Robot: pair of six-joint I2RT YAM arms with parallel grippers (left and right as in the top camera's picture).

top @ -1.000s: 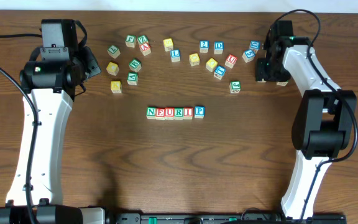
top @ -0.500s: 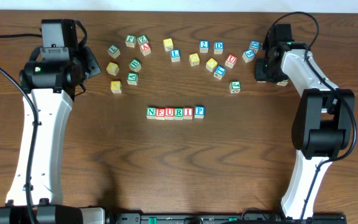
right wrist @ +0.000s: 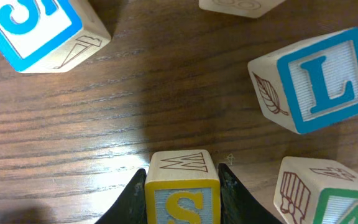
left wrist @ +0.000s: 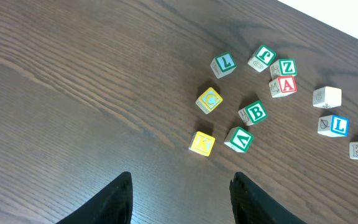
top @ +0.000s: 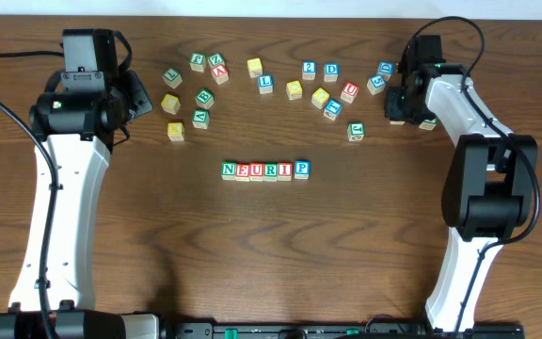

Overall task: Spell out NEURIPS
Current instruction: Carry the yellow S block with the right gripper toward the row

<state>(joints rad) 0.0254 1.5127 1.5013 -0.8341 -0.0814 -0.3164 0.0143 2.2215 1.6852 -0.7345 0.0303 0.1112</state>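
The right gripper (right wrist: 182, 177) sits near the far right corner of the worktop (top: 346, 245), and in my wrist view its jaws have narrowed onto the S cube (right wrist: 182, 199). One dark finger presses each side of the yellow-faced block, which rests on the wood. A blue L cube (right wrist: 319, 81) lies just beside it on the right. A green 4 cube (right wrist: 328, 199) is near the lower right, and a blue-framed cube (right wrist: 36, 25) is at the upper left, none touching the fingers. The NEURIP row (top: 264, 170) stands at the middle of the worktop, six cubes side by side, with bare wood after the P. My left gripper (left wrist: 180, 199) hangs near the far left corner, its jaws parted with nothing between them. A green B cube (left wrist: 253, 112) and other loose letters lie ahead of it.
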